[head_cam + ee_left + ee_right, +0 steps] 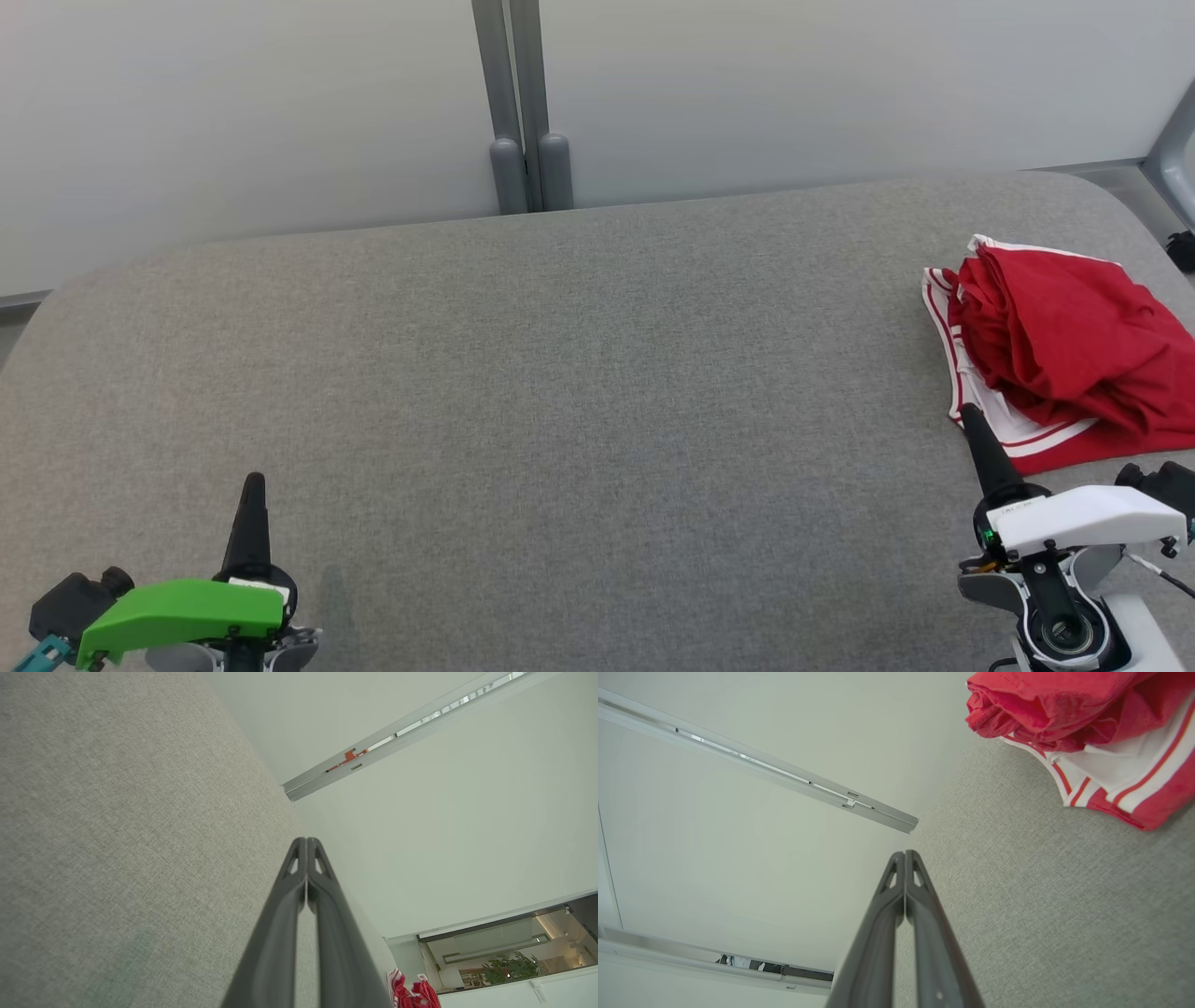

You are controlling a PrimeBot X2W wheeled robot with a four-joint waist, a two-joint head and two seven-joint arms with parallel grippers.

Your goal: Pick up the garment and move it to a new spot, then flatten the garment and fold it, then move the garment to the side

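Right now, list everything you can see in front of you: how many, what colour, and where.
garment: one, red with white stripes, crumpled at the table's right end
table: one, grey fabric top, spanning the head view
wall: pale panels, behind the table
posts: two, grey, side by side at the middle of the table's far edge
plant: one, green, far off in the left wrist view
left hand: one, dark fingers shut, green cover, low left over bare table
right hand: one, dark fingers shut, white cover, low right beside the garment, holding nothing
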